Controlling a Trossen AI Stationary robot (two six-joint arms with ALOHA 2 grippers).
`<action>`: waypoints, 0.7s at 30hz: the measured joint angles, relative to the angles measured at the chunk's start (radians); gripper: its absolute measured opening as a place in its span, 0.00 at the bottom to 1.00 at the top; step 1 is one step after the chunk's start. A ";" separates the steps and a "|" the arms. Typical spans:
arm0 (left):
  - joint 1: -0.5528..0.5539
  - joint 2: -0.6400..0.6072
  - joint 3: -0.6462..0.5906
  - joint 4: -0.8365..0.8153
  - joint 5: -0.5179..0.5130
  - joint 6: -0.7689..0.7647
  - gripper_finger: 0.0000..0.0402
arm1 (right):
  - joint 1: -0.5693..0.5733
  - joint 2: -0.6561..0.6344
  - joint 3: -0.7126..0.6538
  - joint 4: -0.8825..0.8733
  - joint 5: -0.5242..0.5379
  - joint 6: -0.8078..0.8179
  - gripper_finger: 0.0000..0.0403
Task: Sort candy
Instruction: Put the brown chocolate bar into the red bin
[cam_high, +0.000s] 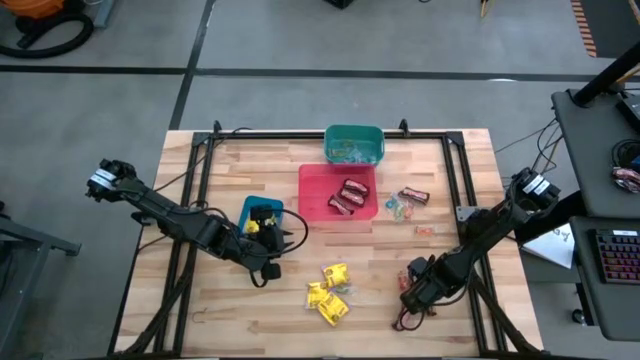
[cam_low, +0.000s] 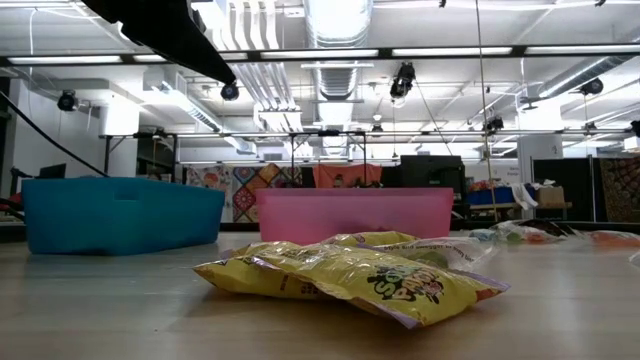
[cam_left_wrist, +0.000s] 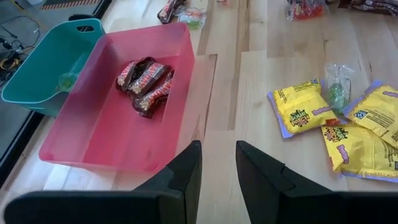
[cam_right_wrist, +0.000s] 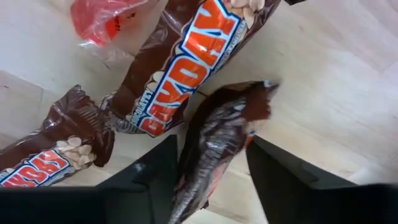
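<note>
Close in, a dark brown bar (cam_right_wrist: 217, 149) sits between the right claw's (cam_right_wrist: 211, 177) two fingers, one crimped end sticking up. The fingers stand on either side, spread a little wider than the wrapper; whether they already pinch it I cannot tell. Two more brown bars (cam_right_wrist: 180, 68) lie just beside it, with a red wrapped piece (cam_right_wrist: 102, 22) near.

Handling, as judged: bars light, fairly stiff inside a slick crinkly wrapper. Best taken across the middle of the body, since the crimped ends would fold and slip. Yellow packets (cam_high: 328, 292) look soft and pillowy, likely to sag if taken by a corner.

Those packets lie loose mid-bench, well apart from the bins. Red bin (cam_high: 312, 190) already holds brown bars; teal bin (cam_high: 352, 132) behind it holds small pieces; blue bin (cam_high: 252, 207) sits beside the left claw (cam_left_wrist: 217, 180). Left claw hangs over the bench near the red bin, fingers slightly parted, holding nothing.

Bench (cam_high: 230, 310) is pale wood planks, smooth. Room beyond is an open workshop under strip lights and ducts.
</note>
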 joint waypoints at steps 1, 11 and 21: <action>0.000 0.000 0.000 -0.001 0.000 0.000 0.21 | 0.000 0.000 0.000 0.000 0.000 0.000 0.40; 0.002 0.000 0.000 -0.001 0.000 0.000 0.21 | 0.000 -0.035 0.000 -0.005 -0.010 0.000 0.14; 0.002 0.000 0.000 -0.001 0.000 0.020 0.21 | -0.008 -0.169 0.002 -0.105 -0.028 0.043 0.10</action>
